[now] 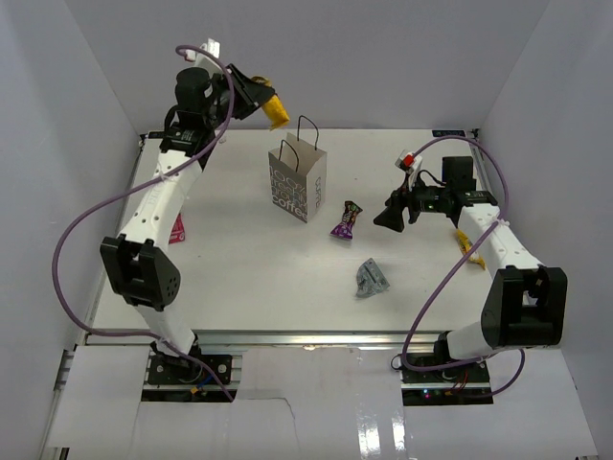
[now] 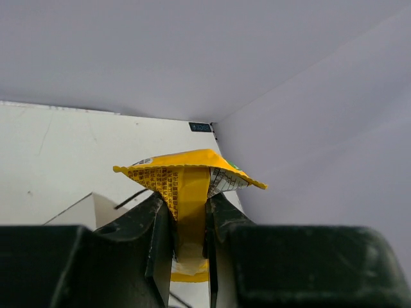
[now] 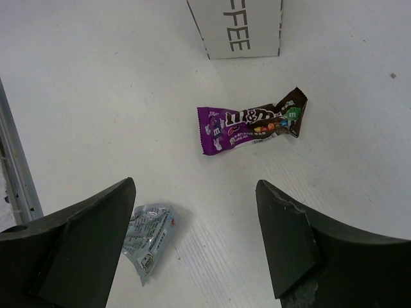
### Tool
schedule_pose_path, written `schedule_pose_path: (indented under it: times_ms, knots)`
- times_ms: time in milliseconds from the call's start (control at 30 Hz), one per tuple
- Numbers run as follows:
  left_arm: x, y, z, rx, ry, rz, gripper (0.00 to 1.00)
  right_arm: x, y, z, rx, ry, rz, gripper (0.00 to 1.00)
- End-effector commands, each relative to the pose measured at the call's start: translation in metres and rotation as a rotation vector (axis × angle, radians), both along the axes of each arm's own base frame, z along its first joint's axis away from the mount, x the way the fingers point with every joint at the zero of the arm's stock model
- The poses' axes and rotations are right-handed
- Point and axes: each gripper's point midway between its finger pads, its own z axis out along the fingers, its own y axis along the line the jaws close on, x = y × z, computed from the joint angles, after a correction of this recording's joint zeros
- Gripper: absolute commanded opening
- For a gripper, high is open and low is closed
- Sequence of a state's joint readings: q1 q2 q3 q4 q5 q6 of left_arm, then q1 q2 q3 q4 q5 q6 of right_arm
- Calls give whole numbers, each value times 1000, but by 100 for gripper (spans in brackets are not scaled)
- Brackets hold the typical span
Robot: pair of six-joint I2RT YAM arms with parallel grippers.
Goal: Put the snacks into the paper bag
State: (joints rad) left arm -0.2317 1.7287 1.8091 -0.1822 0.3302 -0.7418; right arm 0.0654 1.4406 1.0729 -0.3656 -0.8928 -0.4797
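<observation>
Yellow snack (image 2: 186,176) clamped in the left gripper (image 2: 189,218), raised high near the far edge of the worktop (image 1: 249,278), just left of and above the paper bag (image 1: 297,182). Wrapper flared out like a fan beyond the jaws: thin film, light, soft, likely to slip or fold if pinched only at a crimped end. Gripped here across the body, seemingly the safer hold.

Bag upright near the middle of the far edge, mouth up, loop handles standing. Light and probably easy to tip, so best fed from straight above.

Right gripper (image 3: 196,218) spread wide, holding nothing, hanging over the right half of the worktop. Purple packet (image 3: 250,125) flat just beside the bag's near right corner. Silver-grey packet (image 3: 149,234) flat closer to the near edge, right of centre. Both slick and limp, probably best pinched across the narrow width at mid-length.

Another yellow bar (image 1: 469,249) by the right edge, partly hidden by the right arm. Pinkish-red packet (image 1: 177,230) by the left edge beside the left arm, too small to read surely.
</observation>
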Motion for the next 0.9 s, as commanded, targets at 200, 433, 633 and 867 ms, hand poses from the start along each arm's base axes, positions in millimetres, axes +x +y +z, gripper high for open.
schedule_pose_path:
  times_ms: [200,433,633,867]
  knots:
    - [36,-45,-12,11,-31,-72,8,-9,0,4,13,-14,13,81]
    - [26,-50,-44,52,22,-101,13,-8,0,1,10,-6,11,81]
    - [14,-48,-75,91,74,-118,19,-5,0,1,10,-8,15,81]
    - [8,-47,-81,117,68,-123,51,-6,7,-2,34,21,25,81]
